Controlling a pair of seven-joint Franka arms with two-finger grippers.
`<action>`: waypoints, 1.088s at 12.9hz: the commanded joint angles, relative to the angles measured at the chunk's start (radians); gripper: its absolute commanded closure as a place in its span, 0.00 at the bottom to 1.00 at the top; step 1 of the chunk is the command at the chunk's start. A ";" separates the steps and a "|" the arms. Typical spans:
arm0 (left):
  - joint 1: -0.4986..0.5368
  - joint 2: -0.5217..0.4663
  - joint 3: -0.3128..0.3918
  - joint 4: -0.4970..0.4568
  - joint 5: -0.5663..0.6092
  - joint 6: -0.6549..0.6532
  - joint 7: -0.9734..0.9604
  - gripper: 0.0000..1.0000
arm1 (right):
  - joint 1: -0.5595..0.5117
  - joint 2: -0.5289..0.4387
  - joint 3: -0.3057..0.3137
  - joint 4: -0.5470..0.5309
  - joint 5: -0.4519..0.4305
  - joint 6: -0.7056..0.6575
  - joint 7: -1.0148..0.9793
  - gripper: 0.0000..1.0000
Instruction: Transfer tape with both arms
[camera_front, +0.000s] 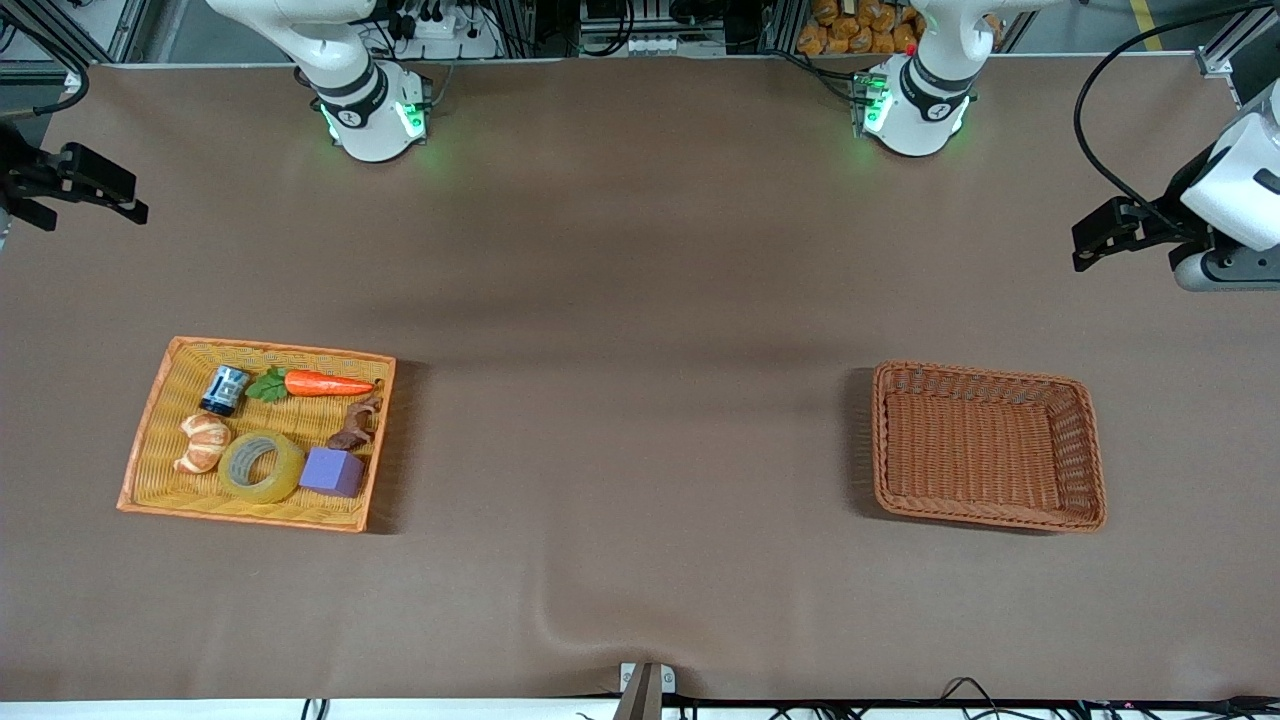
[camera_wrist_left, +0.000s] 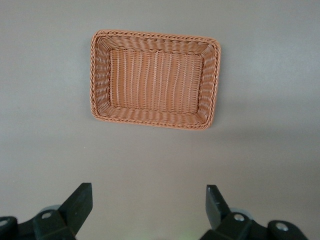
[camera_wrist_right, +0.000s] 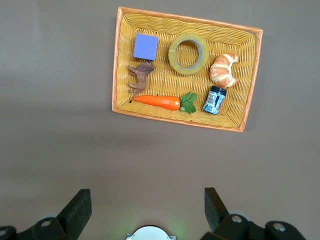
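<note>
The tape (camera_front: 261, 467), a yellowish ring with a grey core, lies flat in the orange tray (camera_front: 150, 440) toward the right arm's end of the table, between a croissant and a purple cube. It also shows in the right wrist view (camera_wrist_right: 188, 53). My right gripper (camera_wrist_right: 146, 197) is open and empty, held high over bare table beside the tray; in the front view it (camera_front: 120, 195) is at the edge. My left gripper (camera_wrist_left: 148, 195) is open and empty, high over bare table near the brown basket (camera_wrist_left: 100, 75); in the front view it (camera_front: 1095, 240) is at the other edge.
The tray (camera_wrist_right: 120, 60) also holds a purple cube (camera_front: 332, 471), a croissant (camera_front: 203, 441), a carrot (camera_front: 325, 383), a small blue can (camera_front: 224, 389) and a brown toy animal (camera_front: 357, 424). The brown wicker basket (camera_front: 1085, 440) stands empty toward the left arm's end.
</note>
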 joint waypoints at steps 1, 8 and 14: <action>0.012 -0.005 0.001 0.010 -0.024 0.003 0.021 0.00 | 0.000 -0.015 0.004 -0.022 -0.005 0.012 -0.006 0.00; 0.017 0.004 0.001 0.010 -0.026 0.003 0.028 0.00 | -0.011 -0.008 0.003 -0.026 -0.001 0.001 -0.006 0.00; 0.018 0.004 0.001 0.001 -0.029 0.002 0.028 0.00 | -0.005 0.014 0.004 -0.029 -0.002 -0.006 -0.006 0.00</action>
